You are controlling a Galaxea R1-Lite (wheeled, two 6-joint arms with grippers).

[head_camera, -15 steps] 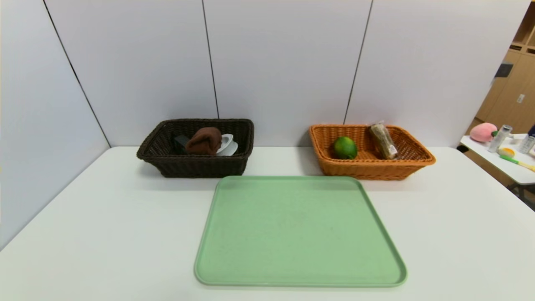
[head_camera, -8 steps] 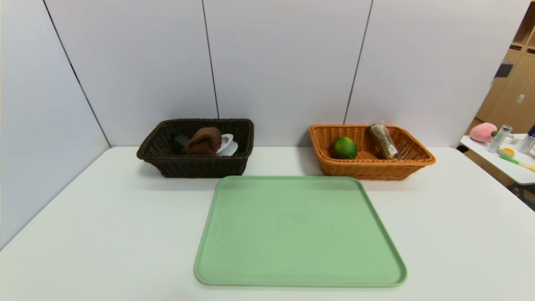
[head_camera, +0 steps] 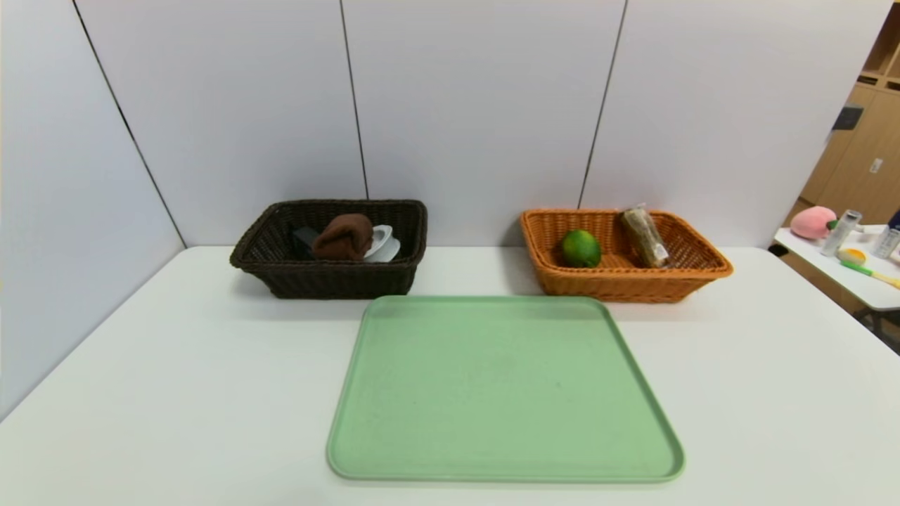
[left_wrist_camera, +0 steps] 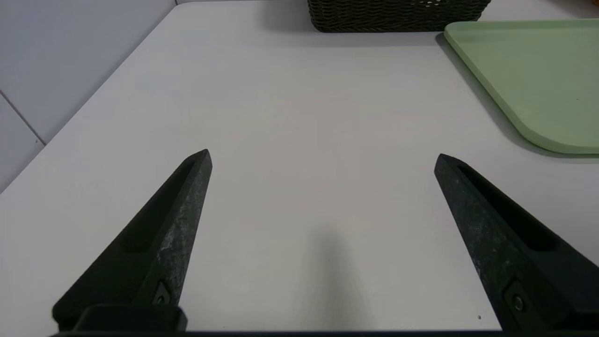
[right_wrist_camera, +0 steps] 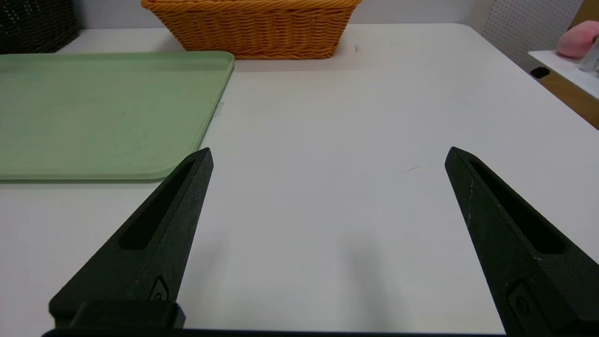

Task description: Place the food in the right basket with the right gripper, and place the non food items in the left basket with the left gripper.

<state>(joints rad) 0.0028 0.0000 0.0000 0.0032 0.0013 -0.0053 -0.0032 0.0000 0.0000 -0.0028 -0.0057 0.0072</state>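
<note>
food is already inside the right basket (head_camera: 626, 256), the orange one at the far edge of the counter (head_camera: 176, 393) toward its right corner; a green lime (head_camera: 580, 248) and a wrapped snack bar (head_camera: 644, 236) lie there, apart from each other; the non food items, a brown cloth (head_camera: 343, 236), a white cup (head_camera: 383, 244) and a dark object partly hidden behind the cloth, are in the left basket (head_camera: 330, 249), the dark one at the far edge toward the left corner; the green tray (head_camera: 503, 393) between the baskets and the near edge carries nothing; to my judgement the sorting is finished and no step is left; the left gripper (left_wrist_camera: 323, 157) is over the near left part of the counter, fingers spread wide and holding nothing; the right gripper (right_wrist_camera: 327, 154) is over the near right part, also wide and with nothing in it; the next move, i think, calls only for keeping both arms parked, or for a check that no item is on the counter.
</note>
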